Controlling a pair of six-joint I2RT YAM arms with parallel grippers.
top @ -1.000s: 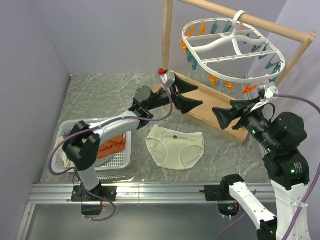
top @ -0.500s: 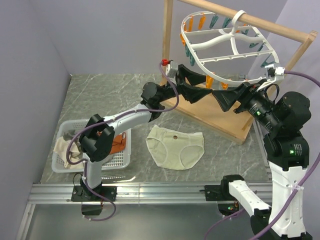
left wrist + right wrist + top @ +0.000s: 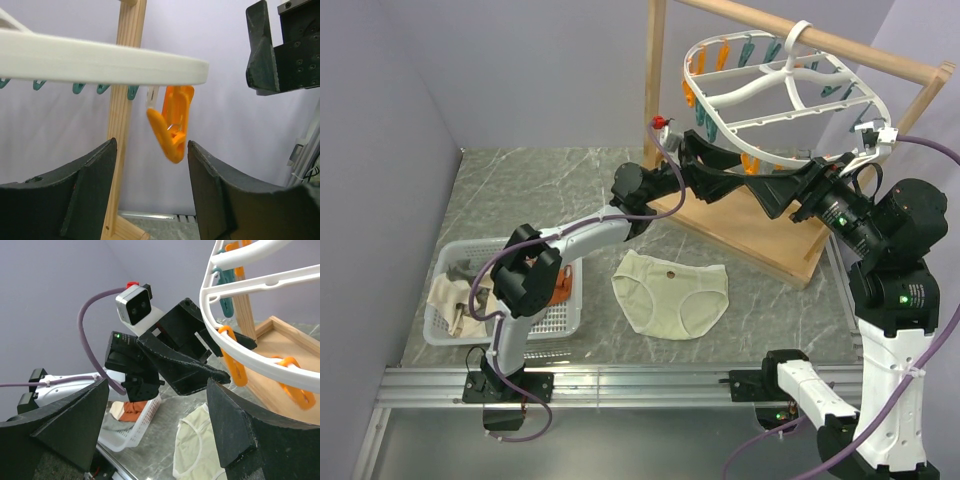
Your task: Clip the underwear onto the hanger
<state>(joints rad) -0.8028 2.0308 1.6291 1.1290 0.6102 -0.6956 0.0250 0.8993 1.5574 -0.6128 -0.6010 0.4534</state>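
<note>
The cream-yellow underwear (image 3: 672, 293) lies flat on the table and also shows in the right wrist view (image 3: 199, 450). The white oval hanger (image 3: 785, 95) hangs tilted from the wooden bar, with orange and teal clothespins round its rim. My left gripper (image 3: 735, 183) is open and raised under the hanger's near rim (image 3: 100, 62). An orange clothespin (image 3: 172, 125) hangs just above and between its fingertips (image 3: 152, 145), close to the right finger, not gripped. My right gripper (image 3: 782, 192) is open and empty, facing the left one under the rim (image 3: 157, 385).
The wooden frame stand (image 3: 750, 225) has its base on the table behind the underwear and an upright post (image 3: 122, 130) beside the clothespin. A white basket (image 3: 560, 322) at the left holds orange-rust, white and grey cloths. Purple walls close the left and back.
Both grippers rose a little to just under the hanger's near rim, the left reaching farther right. The hanger swung and tilted. The underwear has not moved.
</note>
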